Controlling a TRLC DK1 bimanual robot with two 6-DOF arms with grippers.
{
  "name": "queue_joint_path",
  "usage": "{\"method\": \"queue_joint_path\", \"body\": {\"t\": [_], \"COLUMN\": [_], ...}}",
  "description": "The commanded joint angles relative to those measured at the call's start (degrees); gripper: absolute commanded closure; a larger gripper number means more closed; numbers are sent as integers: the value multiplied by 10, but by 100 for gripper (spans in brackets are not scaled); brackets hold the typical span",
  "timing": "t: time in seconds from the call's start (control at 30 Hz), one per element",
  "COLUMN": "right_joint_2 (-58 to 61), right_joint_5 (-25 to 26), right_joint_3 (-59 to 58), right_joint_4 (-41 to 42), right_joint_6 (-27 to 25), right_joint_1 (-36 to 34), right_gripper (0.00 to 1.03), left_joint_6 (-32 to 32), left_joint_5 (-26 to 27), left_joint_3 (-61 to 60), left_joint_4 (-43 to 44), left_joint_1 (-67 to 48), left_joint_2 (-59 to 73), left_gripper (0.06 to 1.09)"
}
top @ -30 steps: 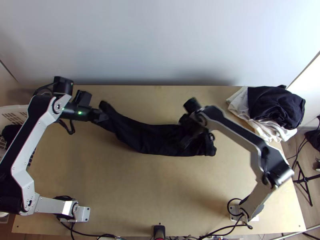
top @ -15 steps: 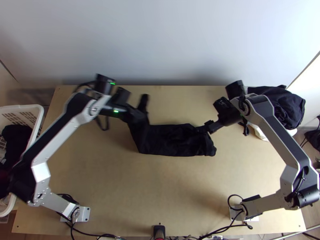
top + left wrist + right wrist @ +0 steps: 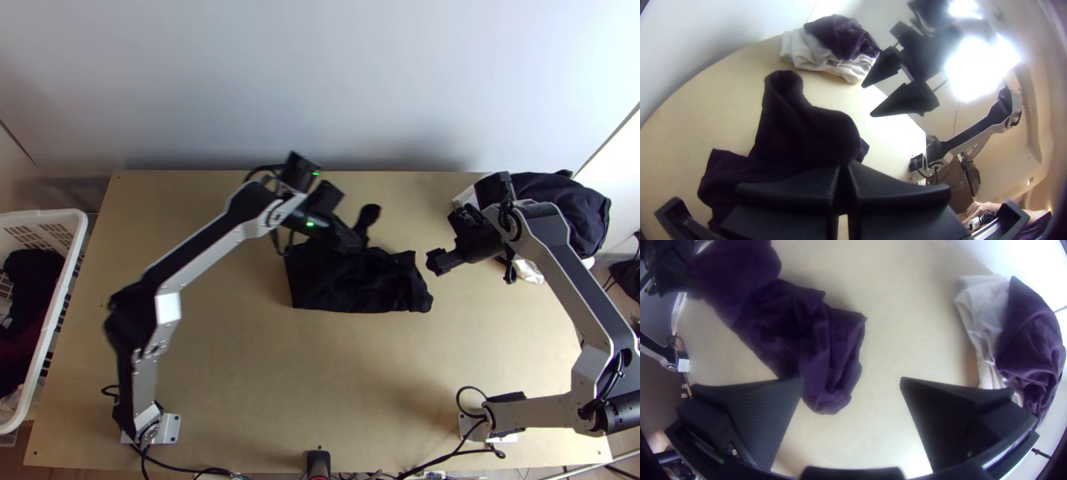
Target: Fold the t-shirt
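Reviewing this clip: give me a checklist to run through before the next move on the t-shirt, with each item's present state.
1. Left gripper has the t-shirt: ok, jaws shut on its raised part.
2. Right gripper off the shirt: ok, jaws open, beside it.
3. Raised part laid down: not ok, it stands up from the rest.
4. Shirt smooth: not ok, creased and bunched near the right gripper.
5. Layers lined up beneath the raised part: cannot tell.
6. Cloth pile apart from the shirt: ok.
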Motion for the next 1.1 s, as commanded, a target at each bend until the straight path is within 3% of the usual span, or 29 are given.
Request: {"method": "queue_joint_path", "body": {"t": [0.0,0.3,0.33,0.4,0.43,0.47,0.5,0.77,1.07], "right_joint_2": [4,23,26,34,38,44,50,93,207], "right_joint_5": [2,2,2,2,2,2,2,1,-8], "right_joint_3": [-11,-10,-8,-5,-3,0,3,94,241], "right_joint_4": [-1,0,0,0,0,0,1,17,17], "right_joint_6": [-3,-6,-6,-6,-7,-8,-8,-4,-4], "right_joint_1": [-18,-24,-22,-17,-15,-10,-9,42,214], "right_gripper": [3,3,3,3,3,3,3,3,3], "left_joint_6": [-2,4,4,-1,-4,-7,-7,79,152], "left_joint_5": [33,37,37,37,38,41,42,49,47], "left_joint_3": [86,85,85,86,86,88,93,82,-132], "left_joint_4": [-14,-23,-23,-24,-27,-50,-70,-275,-308], "left_joint_1": [-43,-89,-90,-91,-92,-93,-93,-1,189], "left_joint_2": [91,128,140,157,157,147,140,-11,-172], "left_gripper": [105,105,100,73,54,15,10,10,10]}}
